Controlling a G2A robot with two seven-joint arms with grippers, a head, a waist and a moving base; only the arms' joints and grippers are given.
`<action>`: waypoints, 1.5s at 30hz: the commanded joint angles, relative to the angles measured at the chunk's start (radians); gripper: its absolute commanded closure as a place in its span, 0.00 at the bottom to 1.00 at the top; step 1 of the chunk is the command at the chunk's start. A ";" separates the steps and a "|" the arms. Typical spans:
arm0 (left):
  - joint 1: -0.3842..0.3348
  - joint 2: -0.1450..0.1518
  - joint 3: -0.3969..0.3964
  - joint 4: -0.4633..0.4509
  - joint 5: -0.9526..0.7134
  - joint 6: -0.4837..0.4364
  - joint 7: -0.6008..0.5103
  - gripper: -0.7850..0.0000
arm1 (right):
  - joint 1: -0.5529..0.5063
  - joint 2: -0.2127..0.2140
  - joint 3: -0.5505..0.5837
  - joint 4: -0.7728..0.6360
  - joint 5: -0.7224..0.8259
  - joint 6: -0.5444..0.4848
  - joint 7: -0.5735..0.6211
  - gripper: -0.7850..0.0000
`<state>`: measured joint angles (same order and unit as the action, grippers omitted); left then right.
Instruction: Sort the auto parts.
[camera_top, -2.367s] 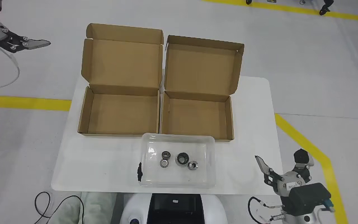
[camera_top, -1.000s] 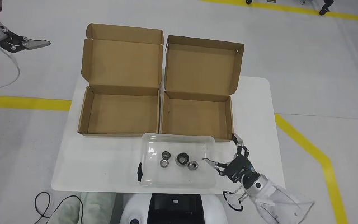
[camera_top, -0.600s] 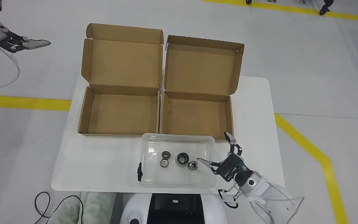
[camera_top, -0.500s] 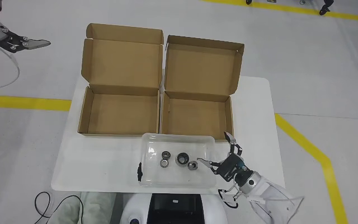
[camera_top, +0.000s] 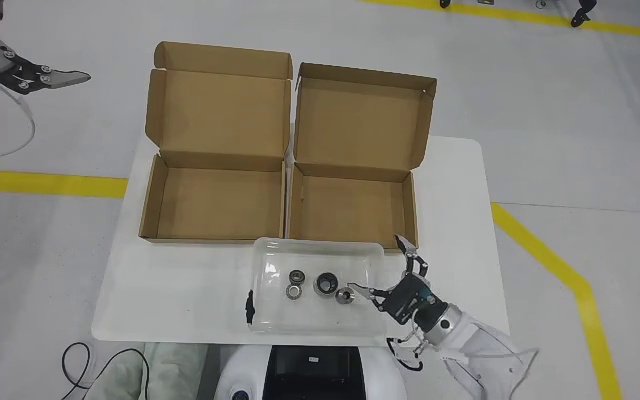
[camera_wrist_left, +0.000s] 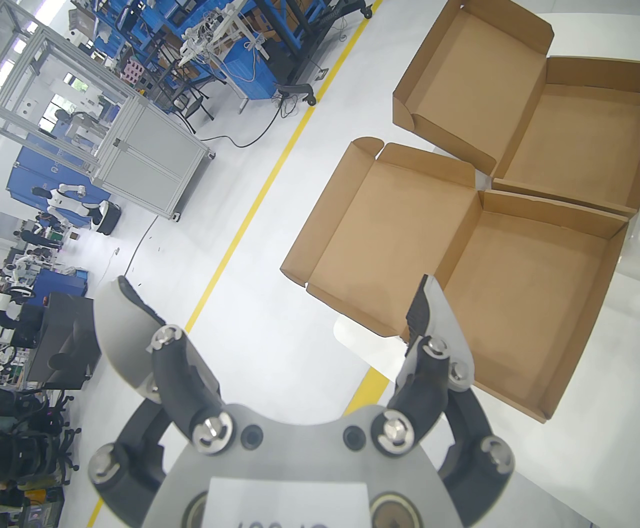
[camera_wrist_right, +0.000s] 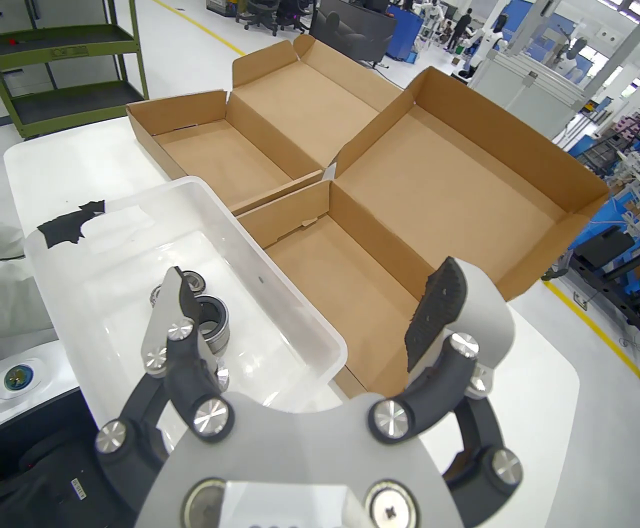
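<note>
Right gripper (camera_top: 378, 268) jaws apart, astride bin (camera_top: 318, 241) right wall. Risk: descent jams finger on wall, shoves bin, misses bearing (camera_top: 344, 295) inside. Left gripper (camera_wrist_left: 272, 295) jaws apart, well off bin.

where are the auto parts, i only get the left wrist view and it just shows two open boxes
observer: in a clear bin at the near edge of the table, in front of the boxes; a few round metal parts lie in it.
operator: is the right arm close to them
observer: yes, the right gripper is open, one fingertip over the bin beside the rightmost part, the other outside the bin's wall.
</note>
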<state>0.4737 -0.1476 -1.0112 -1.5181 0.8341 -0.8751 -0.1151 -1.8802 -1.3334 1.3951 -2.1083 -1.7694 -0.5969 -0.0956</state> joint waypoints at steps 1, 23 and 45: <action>0.000 0.000 0.000 0.000 0.000 0.000 0.000 0.00 | 0.029 0.002 -0.016 0.013 -0.005 -0.023 0.017 0.00; 0.000 0.000 0.000 0.000 0.000 0.000 0.000 0.00 | 0.277 0.016 -0.225 0.110 0.028 -0.261 0.346 0.11; 0.000 0.000 0.000 0.000 0.000 0.000 0.000 0.00 | 0.331 0.035 -0.269 0.151 0.242 -0.281 0.705 0.18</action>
<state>0.4737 -0.1476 -1.0112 -1.5181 0.8341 -0.8751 -0.1151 -1.5532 -1.2991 1.1298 -1.9616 -1.5324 -0.8827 0.5971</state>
